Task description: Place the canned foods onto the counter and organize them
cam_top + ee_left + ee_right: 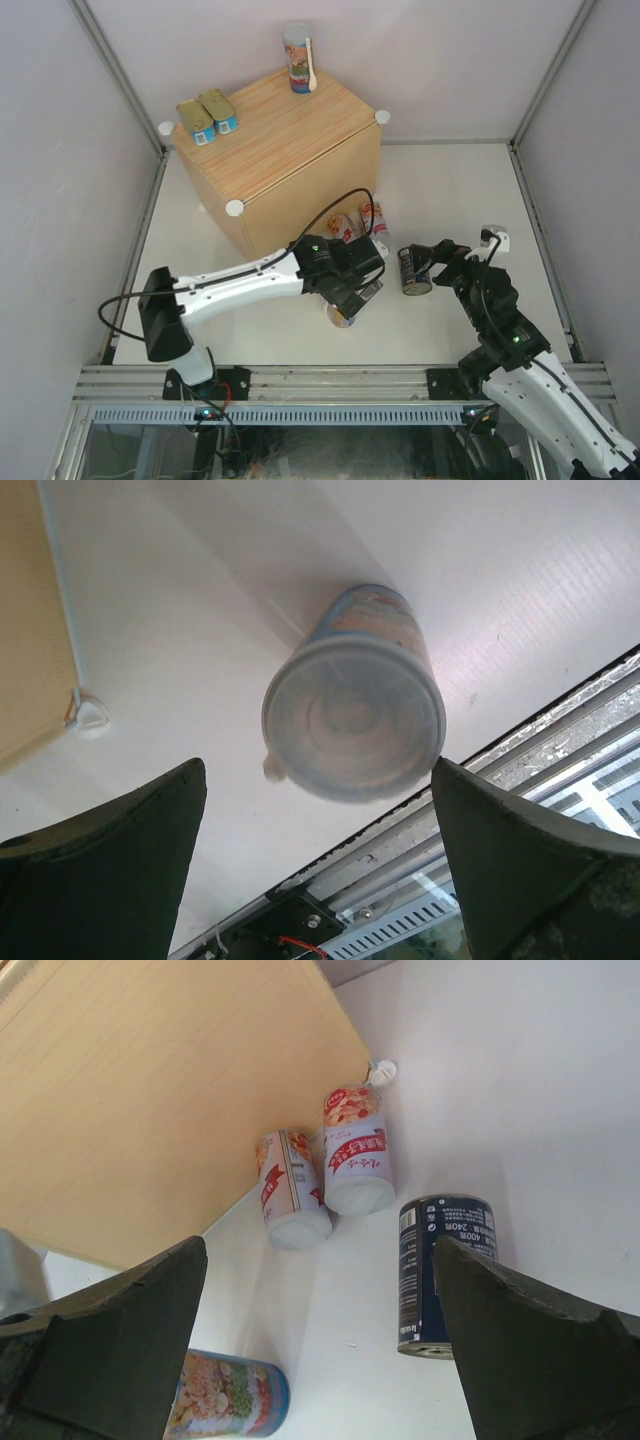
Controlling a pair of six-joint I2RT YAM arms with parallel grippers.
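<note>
The counter (pixel 290 140) is a light-wood box carrying two flat gold-topped tins (pixel 207 117) and a tall colourful can (pixel 297 58) at its far corner. My left gripper (pixel 358 288) hangs open just above a tall can with a translucent lid (pixel 352 720), touching nothing. That can (pixel 342 316) stands on the table. Two red-white cans (pixel 292 1190) (pixel 356 1150) lie on their sides against the counter's (pixel 170 1090) front. A dark can (pixel 445 1270) appears to lie on its side just ahead of my open right gripper (pixel 320 1350), beside its right finger. My right gripper (pixel 437 257) holds nothing.
White round knobs (pixel 234 207) mark the counter's corners. The can under my left gripper shows low in the right wrist view. A metal rail (pixel 340 385) runs along the near table edge. Grey walls close in the sides and back.
</note>
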